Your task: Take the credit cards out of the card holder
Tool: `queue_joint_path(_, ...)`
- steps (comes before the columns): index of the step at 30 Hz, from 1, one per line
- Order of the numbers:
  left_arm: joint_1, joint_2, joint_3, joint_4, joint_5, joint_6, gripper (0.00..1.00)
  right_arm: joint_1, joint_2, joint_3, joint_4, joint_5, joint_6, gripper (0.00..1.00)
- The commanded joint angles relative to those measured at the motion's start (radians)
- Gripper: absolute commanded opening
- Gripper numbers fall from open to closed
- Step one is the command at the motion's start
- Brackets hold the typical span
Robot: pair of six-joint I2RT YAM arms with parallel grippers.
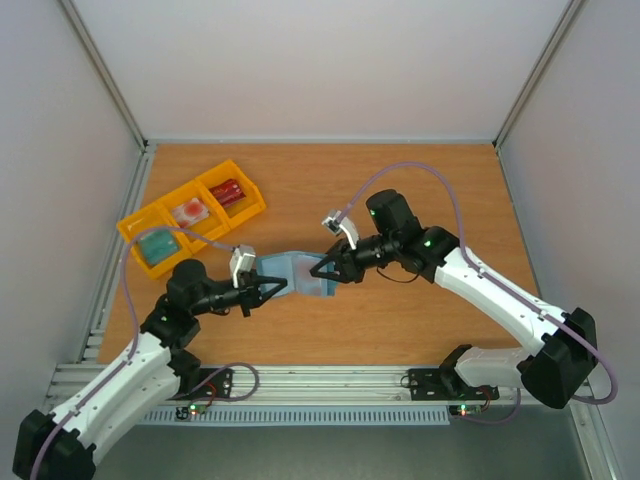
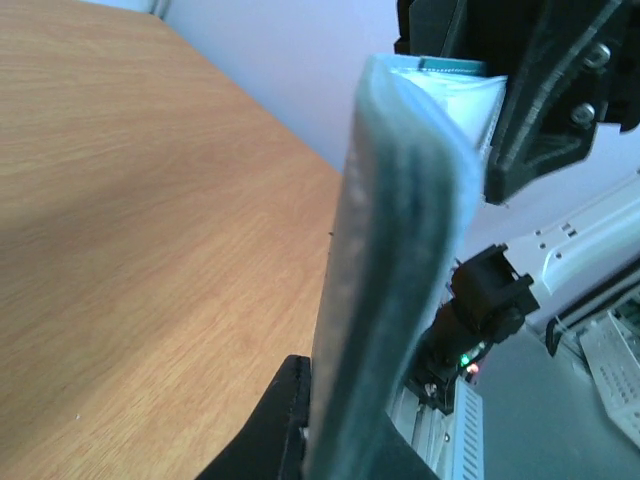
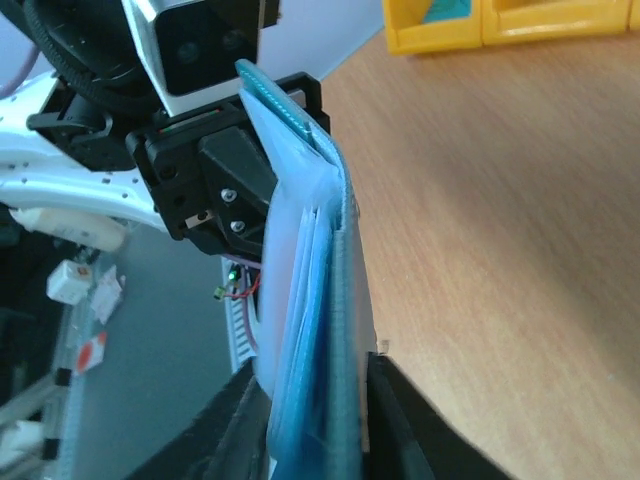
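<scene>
The slate-blue card holder [image 1: 298,271] hangs above the table between both grippers. My left gripper [image 1: 272,289] is shut on its left end and my right gripper [image 1: 328,268] is opening around its right end. In the left wrist view the card holder [image 2: 395,230] stands edge-on in my left gripper [image 2: 350,425], with a teal card edge [image 2: 450,66] showing at its far end. In the right wrist view it [image 3: 325,300] sits edge-on in my right gripper [image 3: 320,410], layered pockets showing. A teal ribbed edge [image 3: 283,105] shows at the far end. No pinkish-red card shows in the holder.
A yellow three-compartment tray [image 1: 135,222] sits at the back left, also seen in the right wrist view [image 3: 520,25]. It holds a teal item [image 1: 157,243], a pink-and-white item [image 1: 190,211] and a red item [image 1: 228,192]. White walls enclose the wooden table [image 1: 420,180].
</scene>
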Motion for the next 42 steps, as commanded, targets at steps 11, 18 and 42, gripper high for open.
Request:
queue_joint_path(11, -0.006, -0.187, -0.085, 0.221, -0.118, -0.152, 0.0, 0.0, -0.027, -0.127, 0.223, -0.08, 0.05, 0.47)
queue_joint_path(18, -0.006, -0.209, -0.087, 0.214, -0.09, -0.138, 0.0, 0.001, -0.039, -0.124, 0.147, -0.012, -0.005, 0.48)
queue_joint_path(42, -0.02, -0.188, -0.091, 0.208, -0.116, -0.123, 0.0, 0.12, 0.055, 0.012, 0.201, -0.015, -0.101, 0.59)
